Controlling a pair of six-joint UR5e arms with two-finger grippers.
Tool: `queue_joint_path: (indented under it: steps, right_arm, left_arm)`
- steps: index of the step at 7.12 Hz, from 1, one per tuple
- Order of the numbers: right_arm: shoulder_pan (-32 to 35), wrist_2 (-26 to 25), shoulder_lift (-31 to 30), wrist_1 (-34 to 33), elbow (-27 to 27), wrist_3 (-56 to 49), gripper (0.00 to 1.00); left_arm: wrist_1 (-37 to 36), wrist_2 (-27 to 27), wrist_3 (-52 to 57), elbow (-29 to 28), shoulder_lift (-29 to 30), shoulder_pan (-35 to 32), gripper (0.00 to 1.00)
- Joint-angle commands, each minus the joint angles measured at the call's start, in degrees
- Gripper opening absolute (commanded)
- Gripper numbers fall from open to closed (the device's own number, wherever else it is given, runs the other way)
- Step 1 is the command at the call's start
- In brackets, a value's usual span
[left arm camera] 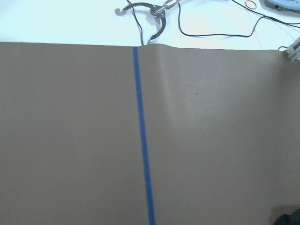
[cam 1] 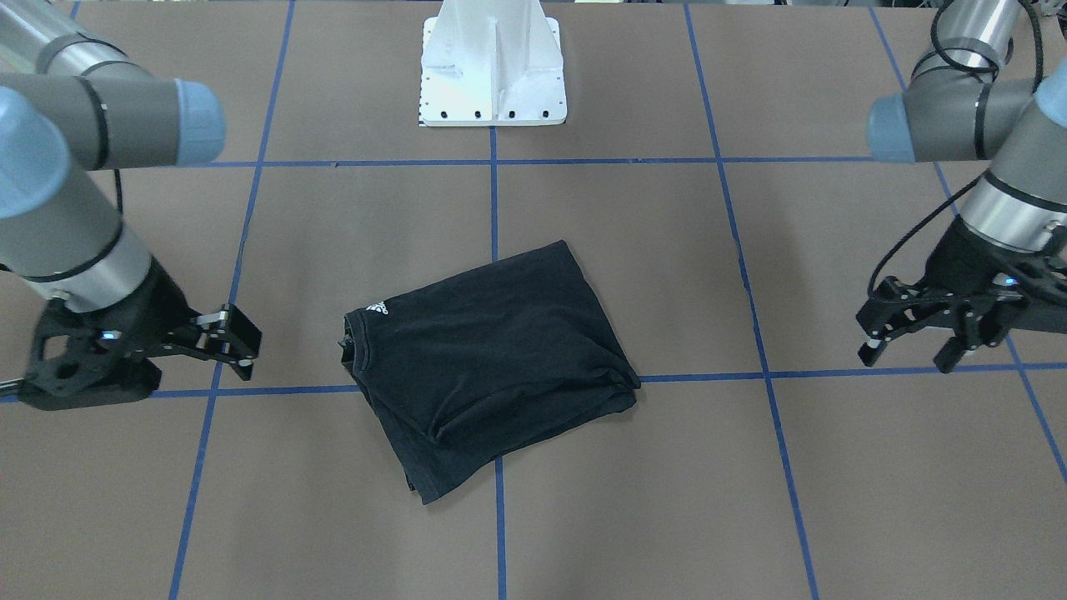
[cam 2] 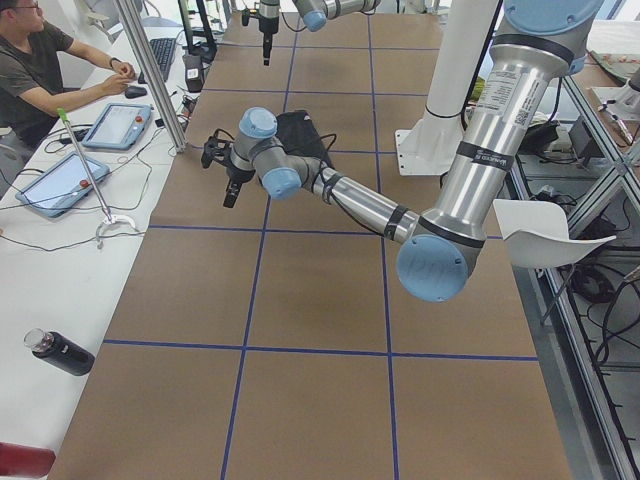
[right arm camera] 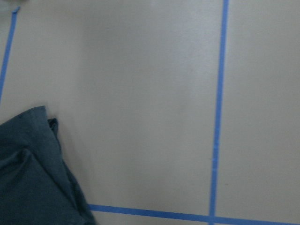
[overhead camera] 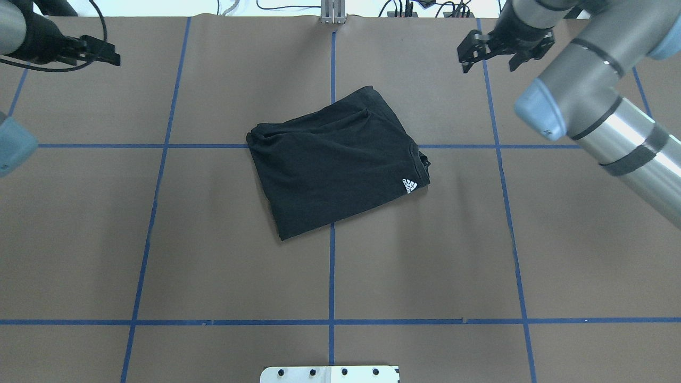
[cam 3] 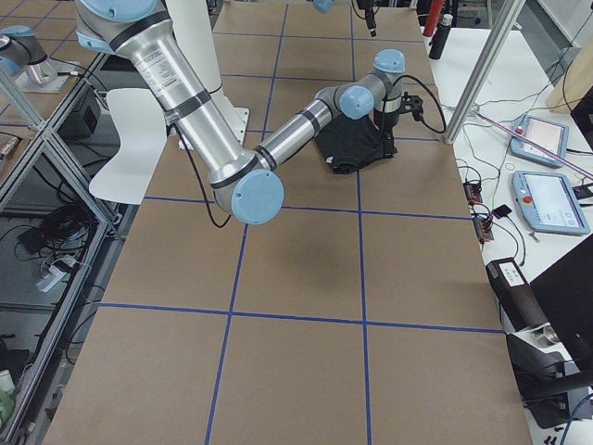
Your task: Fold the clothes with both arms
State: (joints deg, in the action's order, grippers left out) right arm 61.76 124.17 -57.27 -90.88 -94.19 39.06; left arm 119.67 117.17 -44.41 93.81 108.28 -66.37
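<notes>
Overhead exterior finding: black T-shirt [overhead camera: 335, 165] lies folded at the centre of the table [overhead camera: 159, 255], with nothing holding it.
We record the T-shirt as a compact, skewed rectangle, with its small white logo [overhead camera: 409, 185] at the 4 o'clock corner and its collar [overhead camera: 424, 162] at 3 o'clock. The right gripper [overhead camera: 488, 68] hangs at 2 o'clock of the garment, well apart, jaws spread wide with nothing between them. The left gripper [cam 1: 907, 360] sits out at 10 o'clock, likewise spread and empty. We judge the cloth light, limp and apt to slide layer over layer, so any further fold calls for a pinch through every layer. Best holds, in our judgement, are the two corners of the bunched 11 o'clock edge, one per gripper, lifted together to keep the stack square.
</notes>
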Motion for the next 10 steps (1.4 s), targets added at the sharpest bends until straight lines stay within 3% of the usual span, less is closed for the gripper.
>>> queue_joint_path:
  steps: [1,2,6,8,10]
  right_arm:
    - [10.5,7.6,-8.9,0.3,-1.1,-18.7,1.0]
    - [13.3,7.1,-11.9,0.7,-0.3,-24.6,1.0]
    - [18.5,5.7,-18.3,0.0,2.0,-25.3,1.0]
    - [18.7,0.2,-22.2,0.2,1.5,-25.6,1.0]
    - [19.2,1.2,-24.5,0.1,1.4,-25.5,1.0]
  left_arm:
    - [-0.1,3.4,15.7,-3.8,-0.7,-9.4,0.99]
    - [-0.4,5.6,25.9,-4.3,-1.0,-14.1,0.99]
    - [-0.7,7.1,28.1,-5.1,-6.4,-16.2,0.99]
    - [-8.5,7.5,35.9,-5.1,-7.0,-16.5,0.99]
    - [-21.2,6.9,48.2,-5.2,-6.8,-19.0,0.99]
